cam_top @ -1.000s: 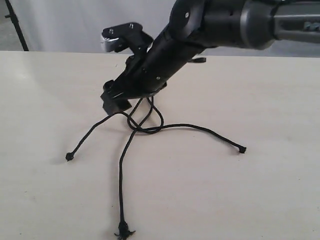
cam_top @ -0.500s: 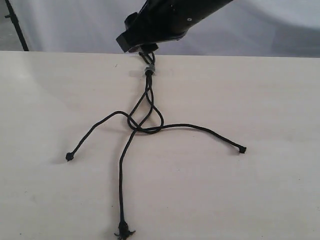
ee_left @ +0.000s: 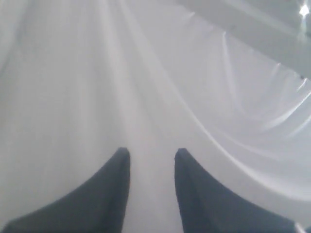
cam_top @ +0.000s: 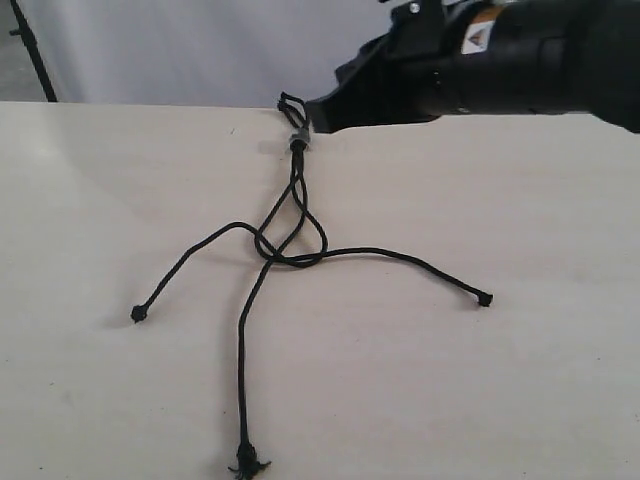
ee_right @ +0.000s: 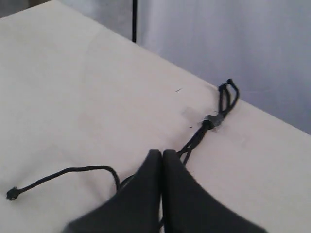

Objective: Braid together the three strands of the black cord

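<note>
Right gripper (ee_right: pixel 162 154): jaws clenched tip to tip, nothing visibly pinched between them. It hangs over the table (cam_top: pixel 520 380), above the bound end of the black cord (cam_top: pixel 296 190).

Grey band (ee_right: pixel 212 120) sits just beyond the fingertips, with the short loops (ee_right: pixel 228 94) further out past it. The cord passes under the fingers, not through them as far as I can tell.

Long axis runs from the band back under the gripper and away from it. The three strands (cam_top: pixel 243 340) make one loose crossing (cam_top: pixel 290 245) part-way, then fan out with tips well apart. Barely one plait in, by my read.

Right arm (cam_top: pixel 520 60) reaches in near level from the side and ends just beside the band, so it's clearly the nearer arm.

Left gripper (ee_left: pixel 152 156): jaws parted, empty, pointed at the white curtain (ee_left: pixel 73 73). No cord in its view.

My guess: the right jaws must open first, then drop onto a strand past the crossing.
</note>
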Controlling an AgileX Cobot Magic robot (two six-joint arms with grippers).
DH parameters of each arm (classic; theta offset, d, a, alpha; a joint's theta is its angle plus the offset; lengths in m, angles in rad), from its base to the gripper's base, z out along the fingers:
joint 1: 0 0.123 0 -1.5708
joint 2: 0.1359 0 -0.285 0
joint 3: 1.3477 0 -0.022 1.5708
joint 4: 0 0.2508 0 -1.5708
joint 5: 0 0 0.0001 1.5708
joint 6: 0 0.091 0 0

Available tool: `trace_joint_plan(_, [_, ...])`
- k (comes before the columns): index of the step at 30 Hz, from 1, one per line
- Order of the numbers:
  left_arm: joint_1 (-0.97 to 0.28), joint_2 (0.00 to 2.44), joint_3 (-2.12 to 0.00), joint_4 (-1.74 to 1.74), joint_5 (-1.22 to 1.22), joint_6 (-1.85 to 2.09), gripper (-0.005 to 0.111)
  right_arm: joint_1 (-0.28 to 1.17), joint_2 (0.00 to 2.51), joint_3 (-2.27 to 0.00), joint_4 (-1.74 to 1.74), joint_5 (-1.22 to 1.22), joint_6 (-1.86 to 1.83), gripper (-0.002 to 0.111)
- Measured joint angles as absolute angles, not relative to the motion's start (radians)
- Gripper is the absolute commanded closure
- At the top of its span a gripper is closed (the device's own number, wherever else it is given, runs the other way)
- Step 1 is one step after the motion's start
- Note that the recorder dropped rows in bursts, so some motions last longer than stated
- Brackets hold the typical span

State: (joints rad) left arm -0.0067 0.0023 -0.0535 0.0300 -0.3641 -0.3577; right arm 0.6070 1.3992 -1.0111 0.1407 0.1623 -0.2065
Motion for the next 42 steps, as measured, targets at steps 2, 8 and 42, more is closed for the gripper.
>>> trace_joint_plan(2, [-0.007,0.025,-0.111,0.046,-0.364,-0.370,0.076,0.575,1.356,-0.974,0.141,0.126,-0.166,0.109])
trace_joint_plan(8, [-0.007,0.334,-0.350,0.090,-0.142,-0.395,0.076,0.537,1.288,-0.860,0.141,0.094,-0.119,0.109])
trace_joint_plan(42, [-0.279,1.859,-0.960,-0.054,0.248,0.053,0.076,0.537,1.286,-0.643,0.141,-0.063,-0.102,0.109])
